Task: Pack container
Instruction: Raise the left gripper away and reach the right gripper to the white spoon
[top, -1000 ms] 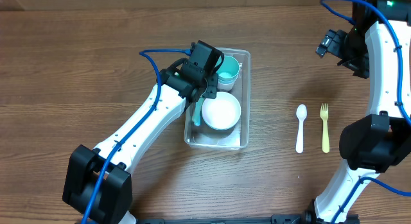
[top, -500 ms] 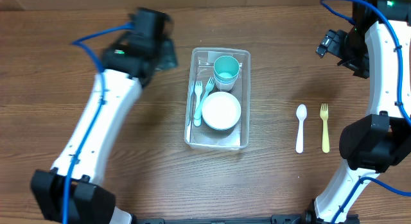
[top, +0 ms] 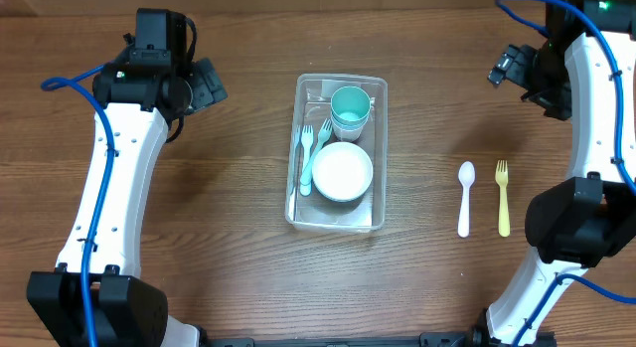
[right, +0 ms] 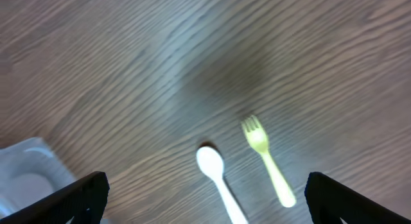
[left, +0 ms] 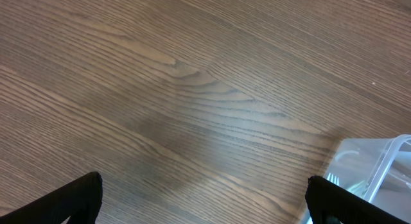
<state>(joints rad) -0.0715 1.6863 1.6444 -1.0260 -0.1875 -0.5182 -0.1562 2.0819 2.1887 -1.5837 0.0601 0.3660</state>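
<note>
container [top: 334, 224] mid-table: cup [top: 350, 105], bowl [top: 342, 171], two forks [top: 307, 156] inside | spoon [top: 464, 198], yellow fork [top: 503, 200] right of container | left gripper [left: 203, 199] left of container, spread wide, empty | right gripper [right: 205, 199] beyond yellow fork, spread wide, empty

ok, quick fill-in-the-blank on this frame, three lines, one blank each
The container holds a teal bowl, a white bowl and ___ forks.
On the table, the yellow fork lies beside a white ___.
By the robot's own sides, both lie to the ___ of the container.
Missing words: two; spoon; right.
</note>
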